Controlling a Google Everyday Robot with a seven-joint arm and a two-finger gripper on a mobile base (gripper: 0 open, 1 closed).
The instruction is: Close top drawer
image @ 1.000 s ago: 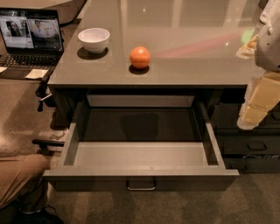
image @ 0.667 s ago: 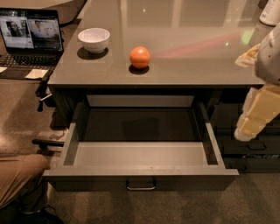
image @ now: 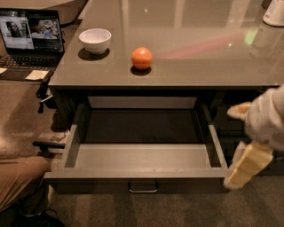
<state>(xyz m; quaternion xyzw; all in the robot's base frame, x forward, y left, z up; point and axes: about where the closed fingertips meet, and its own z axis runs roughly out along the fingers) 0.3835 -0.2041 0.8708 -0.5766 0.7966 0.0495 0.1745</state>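
The top drawer (image: 142, 156) is seen pulled fully out from under the bench (image: 199, 62), w/ its lighter grey inner tray exposed and nothing seen lying in it. A small metal loop handle (image: 143, 189) is fixed mid-front, at the bottom centre of the view. The drawer's front edge is found well fwd of the bench edge, and the dark cavity behind it is left open to view.

The tool (image: 234, 148) is held at the right side, just beside the drawer's front right corner and approx. level w/ it. Two cream fingers are seen: an upper tip (image: 239, 111) and a longer lower one (image: 247, 165), set well apart, so the tool is spread wide and nothing is gripped. No contact w/ the drawer can be confirmed.

On the bench top an orange (image: 142, 58) is placed near the front edge, and a white bowl (image: 95, 40) is set to its left, apart from it. A white container (image: 274, 13) is cut off at the top right corner.

A laptop (image: 29, 40) is lit up at the far left, w/ video windows shown; its text is too small to be read. A pale note (image: 37, 75) is stuck by its keyboard. A person's leg (image: 20, 179) in tan cloth is seen at lower left, near the drawer's left corner.
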